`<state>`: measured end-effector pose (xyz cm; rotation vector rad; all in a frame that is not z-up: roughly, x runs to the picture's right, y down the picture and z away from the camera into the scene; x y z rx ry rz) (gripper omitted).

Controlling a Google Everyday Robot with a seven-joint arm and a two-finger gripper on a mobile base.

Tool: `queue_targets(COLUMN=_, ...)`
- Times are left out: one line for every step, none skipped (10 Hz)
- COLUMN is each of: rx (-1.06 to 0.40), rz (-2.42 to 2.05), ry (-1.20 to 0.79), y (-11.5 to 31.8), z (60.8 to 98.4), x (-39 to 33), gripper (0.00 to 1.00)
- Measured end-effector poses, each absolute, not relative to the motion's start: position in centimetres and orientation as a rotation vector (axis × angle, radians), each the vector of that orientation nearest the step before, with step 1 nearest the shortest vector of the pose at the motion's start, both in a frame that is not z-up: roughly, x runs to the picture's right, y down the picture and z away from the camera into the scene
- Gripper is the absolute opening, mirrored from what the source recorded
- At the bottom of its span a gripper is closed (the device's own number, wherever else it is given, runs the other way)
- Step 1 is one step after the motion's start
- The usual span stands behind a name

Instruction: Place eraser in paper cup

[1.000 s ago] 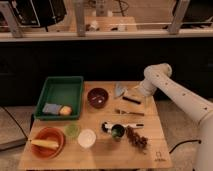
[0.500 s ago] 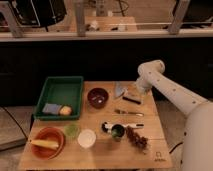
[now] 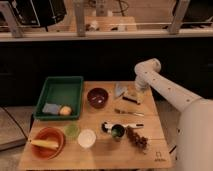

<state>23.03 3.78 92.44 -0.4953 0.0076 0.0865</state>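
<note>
The gripper (image 3: 136, 92) sits at the eraser (image 3: 131, 98), far right on the desk (image 3: 150, 145); I cannot tell its closure. A skewed pinch could flick it away.

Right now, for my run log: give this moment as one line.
hand: low over table far right, by eraser | eraser: on table, outside paper cup | paper cup: front centre, apart from hand

So the gripper (image 3: 135, 94) sits low at the back right of the table (image 3: 100, 156), right over the eraser (image 3: 131, 99), and we can't tell if they touch, the arm (image 3: 172, 95) runs off the right and bottom edges, and that shelf clutter (image 3: 93, 25) up top is too tiny to name.
</note>
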Motion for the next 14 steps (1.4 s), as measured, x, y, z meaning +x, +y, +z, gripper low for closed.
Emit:
queue_targets(rx=-0.494, rz=0.122, ry=-0.008, y=4.2, z=92.8, x=22.7, gripper=0.8)
queue_targets(rx=-0.492, rz=0.159, ry=-0.041, y=4.5, z=93.1, x=22.5, gripper=0.8)
queue_targets(rx=-0.489, rz=0.207, ry=-0.088, y=4.9, z=93.4, x=22.5, gripper=0.8)
queue_targets(rx=-0.48, rz=0.249, ry=-0.132, y=5.2, z=93.7, x=22.7, gripper=0.8)
queue_targets(rx=-0.474, rz=0.27, ry=-0.155, y=5.4, z=93.8, x=22.8, gripper=0.8)
queue_targets(rx=-0.469, rz=0.289, ry=-0.176, y=5.5, z=94.0, x=22.6, gripper=0.8)
queue_targets(rx=-0.467, rz=0.297, ry=-0.178, y=5.4, z=94.1, x=22.6, gripper=0.8)
queue_targets(rx=-0.467, rz=0.304, ry=-0.177, y=5.3, z=94.2, x=22.6, gripper=0.8)
queue_targets(rx=-0.468, rz=0.315, ry=-0.166, y=5.2, z=94.5, x=22.6, gripper=0.8)
queue_targets(rx=-0.47, rz=0.317, ry=-0.16, y=5.2, z=94.7, x=22.6, gripper=0.8)
queue_targets(rx=-0.474, rz=0.314, ry=-0.153, y=5.0, z=95.0, x=22.2, gripper=0.8)
queue_targets(rx=-0.48, rz=0.31, ry=-0.146, y=5.0, z=95.4, x=21.9, gripper=0.8)
queue_targets(rx=-0.488, rz=0.309, ry=-0.133, y=5.1, z=95.9, x=21.8, gripper=0.8)
queue_targets(rx=-0.498, rz=0.309, ry=-0.121, y=5.2, z=96.3, x=21.9, gripper=0.8)
